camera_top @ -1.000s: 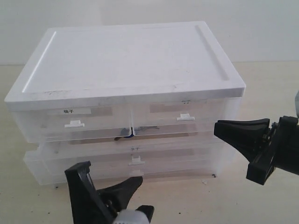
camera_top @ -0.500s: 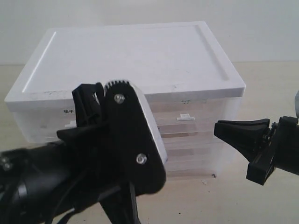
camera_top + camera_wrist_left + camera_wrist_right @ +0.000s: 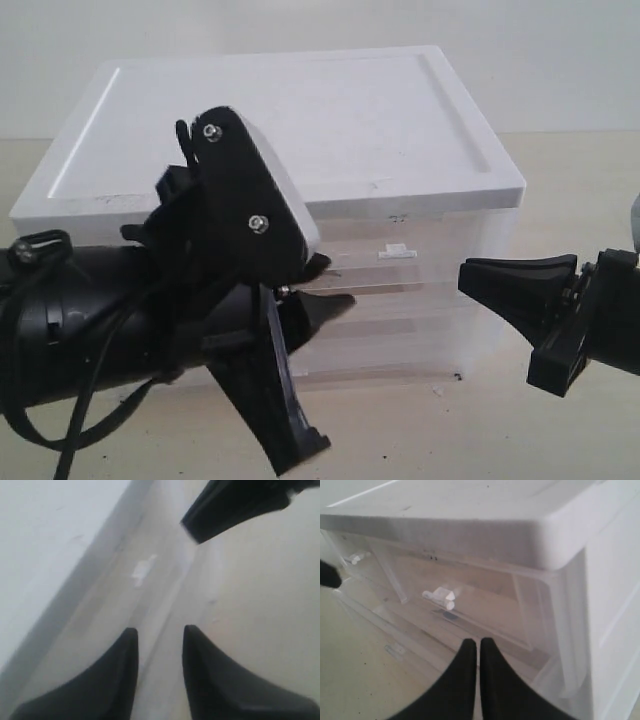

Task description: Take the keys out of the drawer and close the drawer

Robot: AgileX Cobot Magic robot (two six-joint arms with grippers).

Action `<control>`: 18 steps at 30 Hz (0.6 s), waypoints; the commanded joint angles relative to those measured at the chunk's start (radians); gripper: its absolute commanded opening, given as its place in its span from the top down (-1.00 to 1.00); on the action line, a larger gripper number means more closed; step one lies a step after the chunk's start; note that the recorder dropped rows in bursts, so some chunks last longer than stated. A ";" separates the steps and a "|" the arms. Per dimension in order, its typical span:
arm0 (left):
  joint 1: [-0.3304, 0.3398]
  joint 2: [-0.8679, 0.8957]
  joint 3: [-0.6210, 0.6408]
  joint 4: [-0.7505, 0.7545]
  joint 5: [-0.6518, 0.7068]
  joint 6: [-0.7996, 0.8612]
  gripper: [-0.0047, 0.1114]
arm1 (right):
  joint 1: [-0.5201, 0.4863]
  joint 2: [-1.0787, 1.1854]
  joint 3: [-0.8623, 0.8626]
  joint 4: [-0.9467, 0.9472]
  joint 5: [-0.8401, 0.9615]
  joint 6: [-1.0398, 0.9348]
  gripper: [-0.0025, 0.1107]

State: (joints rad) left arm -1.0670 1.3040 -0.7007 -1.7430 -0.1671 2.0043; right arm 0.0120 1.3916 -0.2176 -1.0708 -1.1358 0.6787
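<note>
- The drawer unit (image 3: pixel 470 215) is clear, frosted plastic stacked in tiers under a smooth white lid (image 3: pixel 300 110) with a raised rim; it stands on a matte beige table (image 3: pixel 420 440).
- The upper right drawer (image 3: pixel 420 255) carries a small white tab handle (image 3: pixel 397 250), which the right wrist view shows close up (image 3: pixel 440 596).
- I cannot make out the keys in any view. A dark smudge (image 3: pixel 450 615) shows through the drawer front below the handle, too blurred for me to name.
- My left gripper (image 3: pixel 159 635) hangs before the drawer fronts, its black tapered fingers (image 3: pixel 115 675) parted with nothing between them.
- The left arm (image 3: pixel 150 320), bulky and black with trailing cable, blocks most of the unit's left drawer fronts in the exterior view.
- My right gripper (image 3: pixel 479 647) sits off the unit's right corner, its fingers pressed together and holding nothing.
</note>
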 commanded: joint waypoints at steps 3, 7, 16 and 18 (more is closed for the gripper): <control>0.112 0.026 -0.004 -0.001 0.566 -0.195 0.39 | -0.003 0.002 -0.002 -0.005 -0.005 -0.008 0.96; 0.212 0.058 -0.081 0.471 0.673 -0.656 0.39 | -0.003 0.002 -0.002 -0.013 -0.004 -0.006 0.96; 0.231 0.133 -0.267 1.774 1.030 -1.613 0.31 | -0.003 0.002 -0.002 -0.009 -0.013 -0.008 0.96; 0.231 0.133 -0.270 1.766 1.047 -1.526 0.25 | -0.003 0.002 -0.002 -0.009 -0.013 -0.008 0.96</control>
State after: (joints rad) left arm -0.8386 1.4343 -0.9519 -0.0716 0.8253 0.4756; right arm 0.0120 1.3916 -0.2176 -1.0747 -1.1358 0.6787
